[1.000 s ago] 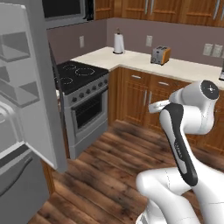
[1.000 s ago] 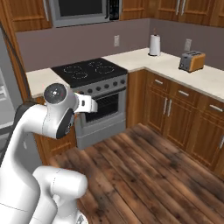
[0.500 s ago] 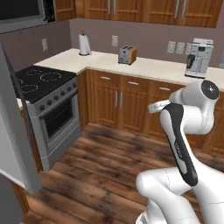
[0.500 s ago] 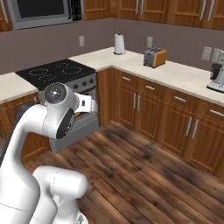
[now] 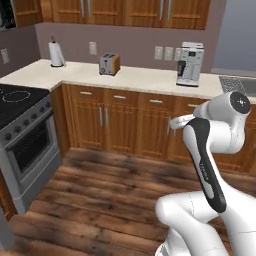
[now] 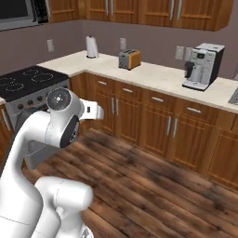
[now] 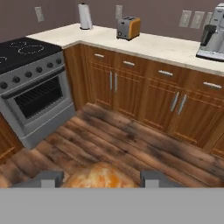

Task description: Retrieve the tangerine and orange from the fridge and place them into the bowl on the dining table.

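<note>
Gripper (image 7: 99, 178) closed on an orange fruit (image 7: 99, 177) between the fingertips (image 7: 49, 178); tangerine or orange, hard to tell from so partial a view. Arm folded close over the base. Whole scene swung since a second ago: fridge gone from frame, stove (image 5: 22, 145) now at left, coffee machine (image 5: 190, 64) ahead. Suggests base turning toward the dining table; fruit in transit, placement pending.

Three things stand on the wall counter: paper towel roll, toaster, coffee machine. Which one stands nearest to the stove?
The paper towel roll, the white upright one at the corner. The toaster and coffee machine stand farther along from the stove.
</note>
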